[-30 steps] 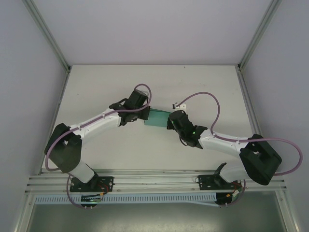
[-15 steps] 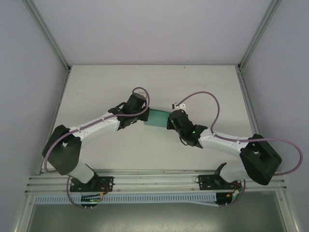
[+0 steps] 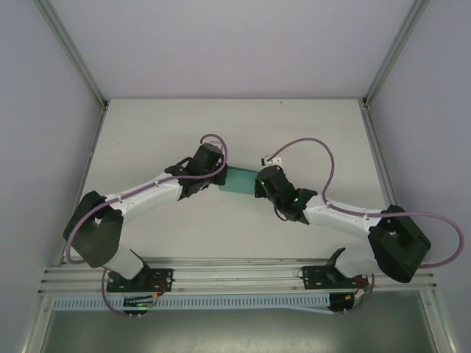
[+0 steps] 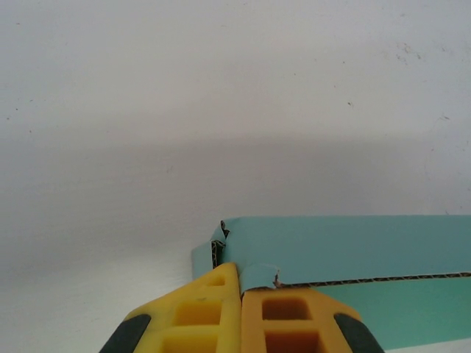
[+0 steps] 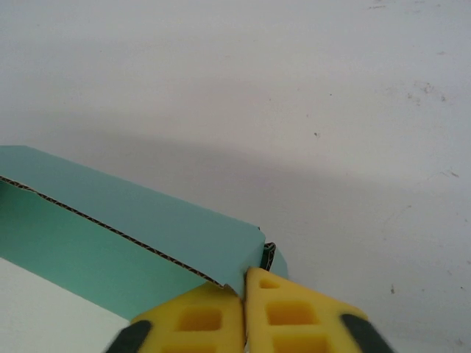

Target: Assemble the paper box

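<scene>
The teal paper box [image 3: 239, 179] hangs between my two grippers over the middle of the table, a small rectangular shape with corrugated edges showing. My left gripper [image 4: 241, 279] is shut on the box's left end, pinching a small torn-edged flap [image 4: 259, 277] between its yellow fingers. The box's long teal wall [image 4: 346, 246] runs off to the right in the left wrist view. My right gripper [image 5: 243, 283] is shut on the box's right end, at the corner of its wall [image 5: 147, 220]. A folded end flap [image 5: 268, 256] peeks out beside the right fingers [image 5: 294, 309].
A small white connector [image 3: 269, 159] on the right arm's purple cable sits on the right wrist, above the white table [image 3: 147, 132] just behind the box. Aluminium frame posts [image 3: 73, 55] rise at the table's back corners, and a rail [image 3: 235, 276] runs along the near edge.
The left wrist has dropped slightly and shifted toward the near-left while still holding the box. The box and right gripper have barely moved.
</scene>
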Robot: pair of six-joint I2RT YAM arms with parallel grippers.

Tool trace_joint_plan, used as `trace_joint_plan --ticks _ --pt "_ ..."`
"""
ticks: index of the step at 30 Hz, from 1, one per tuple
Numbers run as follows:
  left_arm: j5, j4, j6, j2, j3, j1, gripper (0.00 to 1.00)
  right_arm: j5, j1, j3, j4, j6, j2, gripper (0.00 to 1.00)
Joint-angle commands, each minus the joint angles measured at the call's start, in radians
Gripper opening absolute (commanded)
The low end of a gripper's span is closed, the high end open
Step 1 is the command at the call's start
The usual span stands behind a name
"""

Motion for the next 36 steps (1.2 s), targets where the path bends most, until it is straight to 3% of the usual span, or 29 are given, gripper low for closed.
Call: trace_joint_plan --ticks 1,7,16,19,22,27,36 --pt "0.024 -0.367 -0.029 0.078 -0.084 0.007 0.00 -0.065 0.003 -0.001 -0.109 -0.003 -0.020 0.12" --pt "0.033 -0.356 0.001 0.080 -0.048 -0.008 0.00 -0.087 -0.002 0.064 -0.100 -0.029 -0.048 0.34" --pt "-0.012 -0.384 0.068 0.105 0.015 -0.028 0.00 -0.017 -0.019 0.100 -0.145 -0.032 -0.091 0.53" --pt "-0.026 -0.396 0.081 0.112 0.036 -0.030 0.00 0.011 -0.052 0.104 -0.143 -0.025 -0.119 0.61" --pt "-0.028 -0.397 0.090 0.117 0.046 -0.032 0.00 -0.061 -0.129 0.119 -0.115 -0.009 -0.122 0.66" --pt "-0.029 -0.407 0.096 0.125 0.058 -0.034 0.00 -0.233 -0.248 0.201 -0.093 0.034 -0.034 0.67" --pt "-0.043 -0.423 0.103 0.133 0.066 -0.038 0.00 -0.312 -0.267 0.315 -0.125 0.041 0.138 0.65"
